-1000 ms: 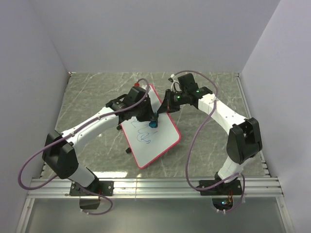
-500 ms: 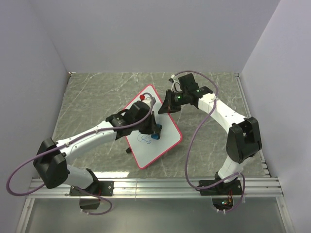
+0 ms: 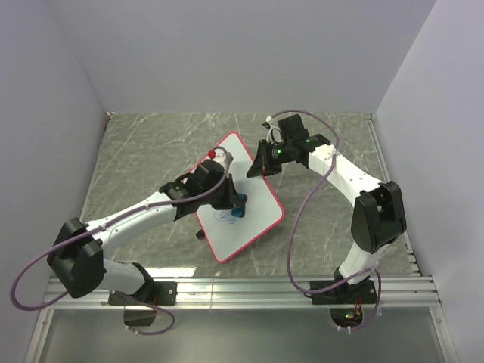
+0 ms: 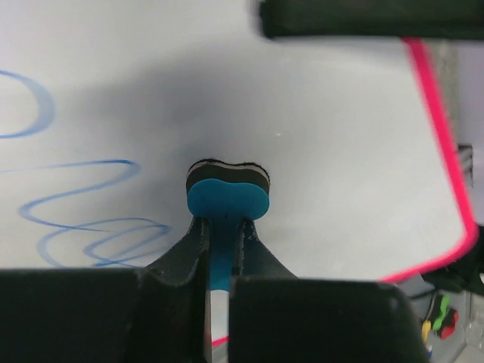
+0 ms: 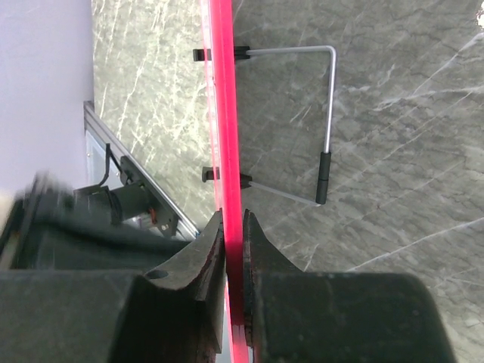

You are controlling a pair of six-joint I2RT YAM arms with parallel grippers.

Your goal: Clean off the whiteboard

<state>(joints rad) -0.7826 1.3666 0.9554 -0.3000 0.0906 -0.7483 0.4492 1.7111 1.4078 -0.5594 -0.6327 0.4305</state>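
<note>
Bench (image 3: 144, 151): grey-green marbled stone look, pale veins, matte. Aluminium rail along the near edge.

Whiteboard (image 3: 259, 206): flat glossy white rectangle with rounded corners and a red-pink rim. It lies mid-bench between the two arms, set diagonally, long axis running far-left to near-right. Blue scribbles (image 4: 91, 223) are loose looping marker lines on the near-left part of its face.

Left end effector (image 4: 221, 236): black fingers nearly together, pinching the thin blue tab of the eraser (image 4: 227, 198). The eraser is small, with a rounded lobed blue body and a dark felt layer beneath. The felt is pressed to the white surface just right of the scribbles and casts a soft shadow around it.

Right end effector (image 5: 234, 231): jaws narrowed to a slit and clamped on the board's red rim, one finger on each side, at the far-right edge.

View differences: the top camera gives the layout, both arms converging on the board and purple cables (image 3: 301, 219) looping from each, but the eraser there is only a blue speck. The left wrist camera resolves the eraser's layers and the stroke shapes. The right wrist camera sees the board edge-on and shows a bent wire stand (image 5: 328, 106) with a black sleeve on its end, clipped under the board by two small black brackets. That hardware is mostly hidden from above. The board is tilted up, not resting flat.
</note>
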